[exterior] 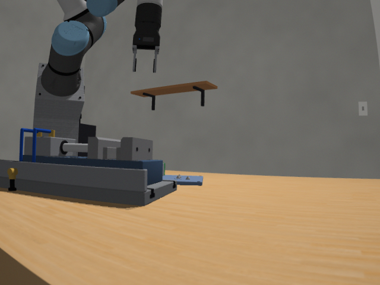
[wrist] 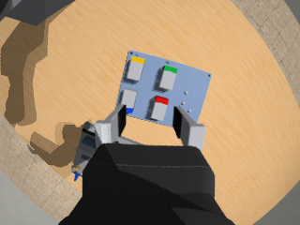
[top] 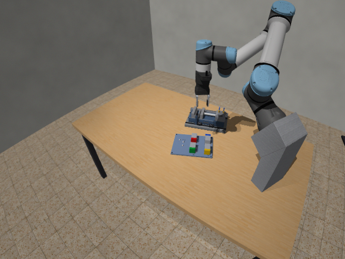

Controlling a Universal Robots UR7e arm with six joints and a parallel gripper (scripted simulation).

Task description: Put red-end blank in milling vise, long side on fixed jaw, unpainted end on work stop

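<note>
The blank with the red end (top: pixel 193 137) (wrist: pixel 160 108) lies on the blue plate (top: pixel 178 145) (wrist: pixel 195 88) (exterior: pixel 187 179), in the row nearer the vise. Beside it lie the blanks with the green end (top: pixel 192 148) (wrist: pixel 168 77), the blue end (top: pixel 207 138) (wrist: pixel 129 99) and the yellow end (top: pixel 207 149) (wrist: pixel 135 69). The milling vise (top: pixel 206 119) (exterior: pixel 92 159) stands behind the plate, with nothing between its jaws. Its fixed jaw (top: pixel 192 113) (exterior: pixel 136 148) is on the side away from the blue hoses (top: pixel 221 109) (exterior: pixel 27 135). My gripper (top: pixel 202 102) (exterior: pixel 143 67) (wrist: pixel 149 115) is open and empty, hanging well above the vise near the fixed jaw.
The robot's grey pedestal (top: pixel 278 150) stands at the table's right side, right of the vise. Small pins (top: pixel 182 142) stick up on the plate's left part. A wooden shelf (exterior: pixel 174 88) hangs on the far wall.
</note>
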